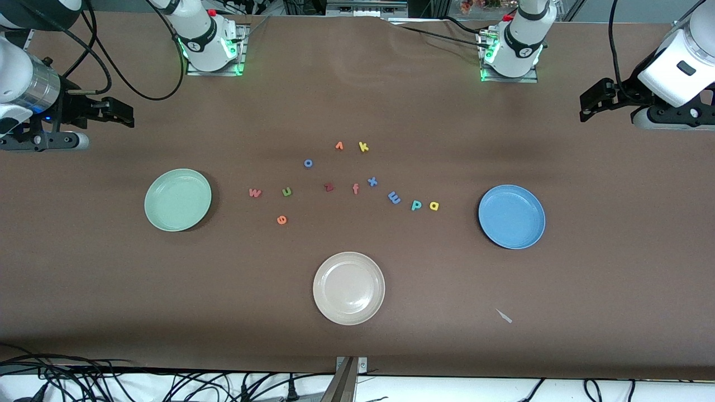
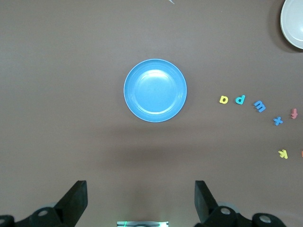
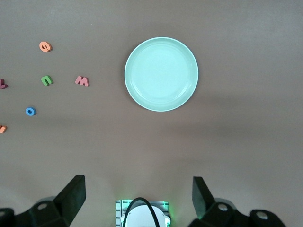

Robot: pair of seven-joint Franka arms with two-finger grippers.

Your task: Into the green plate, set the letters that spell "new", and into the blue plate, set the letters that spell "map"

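Note:
The pale green plate [image 1: 177,199] [image 3: 161,74] lies empty toward the right arm's end of the table. The blue plate [image 1: 511,216] [image 2: 155,90] lies empty toward the left arm's end. Between them the pinkish "w" [image 1: 255,193] [image 3: 82,81], green "n" [image 1: 286,191] [image 3: 46,80] and orange "e" [image 1: 282,219] [image 3: 45,46] sit by the green plate. Blue "m" [image 1: 394,197] [image 2: 259,106], teal "p" [image 1: 416,205] [image 2: 240,99] and yellow "a" [image 1: 434,206] [image 2: 224,100] sit by the blue plate. My right gripper [image 1: 120,113] [image 3: 138,184] and left gripper [image 1: 592,103] [image 2: 140,189] hang open and empty over bare table at their own ends.
A cream-white plate [image 1: 348,288] sits nearer the front camera, mid-table. Other letters lie in the middle: dark red "z" [image 1: 329,187], pinkish "f" [image 1: 356,188], blue "x" [image 1: 372,181], blue "o" [image 1: 308,163], yellow "k" [image 1: 363,147], a small orange one [image 1: 339,146]. A pale scrap [image 1: 504,316] lies near the front edge.

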